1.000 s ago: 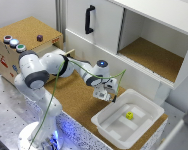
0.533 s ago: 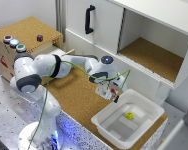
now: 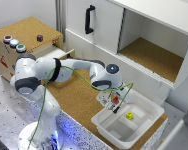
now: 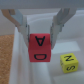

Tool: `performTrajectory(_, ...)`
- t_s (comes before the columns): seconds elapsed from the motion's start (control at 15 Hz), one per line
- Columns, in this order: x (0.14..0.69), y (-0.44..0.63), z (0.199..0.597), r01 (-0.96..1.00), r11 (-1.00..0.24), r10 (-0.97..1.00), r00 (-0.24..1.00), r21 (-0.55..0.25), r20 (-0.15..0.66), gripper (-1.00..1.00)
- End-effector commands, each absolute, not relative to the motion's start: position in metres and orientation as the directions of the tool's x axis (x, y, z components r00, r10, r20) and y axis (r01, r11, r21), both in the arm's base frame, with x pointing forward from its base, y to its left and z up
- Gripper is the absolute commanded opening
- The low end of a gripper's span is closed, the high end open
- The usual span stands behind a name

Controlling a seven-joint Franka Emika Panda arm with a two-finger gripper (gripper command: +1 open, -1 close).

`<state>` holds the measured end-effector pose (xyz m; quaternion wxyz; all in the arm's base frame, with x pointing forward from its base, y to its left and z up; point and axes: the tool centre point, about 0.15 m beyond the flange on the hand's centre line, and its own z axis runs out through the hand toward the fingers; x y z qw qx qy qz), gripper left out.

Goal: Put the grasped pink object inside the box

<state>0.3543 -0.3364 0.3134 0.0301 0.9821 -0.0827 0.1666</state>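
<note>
Pink block [image 4: 39, 47], lettered, clamped between the 2 fingers [image 4: 59, 25] of the gripper [image 3: 115, 104], hanging just over the white tub [image 3: 149, 117] near its rim. Looks light, rigid, flat-sided; grip on opposite faces seems adequate, slip risk low. Yellow cube [image 3: 129, 115] already in tub, apart from block.

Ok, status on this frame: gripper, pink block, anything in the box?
Gripper shut on pink block, above the box. Block not released. Yellow cube inside box, off to one side.
</note>
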Motion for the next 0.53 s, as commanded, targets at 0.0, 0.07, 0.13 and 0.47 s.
performTrajectory(0.0,0.404,-0.38,0.267,-0.157,-0.985,-0.141,0.971,0.068,0.195,-1.0)
performTrajectory(0.07,0.403,-0.384,0.26,-0.161,-0.985,-0.147,0.972,0.063,0.183,-1.0)
performTrajectory(0.13,0.402,-0.385,0.257,-0.169,-0.984,-0.155,0.971,0.061,0.18,-1.0)
performTrajectory(0.47,0.39,-0.378,0.266,-0.153,-0.987,-0.141,0.965,0.038,0.222,1.0)
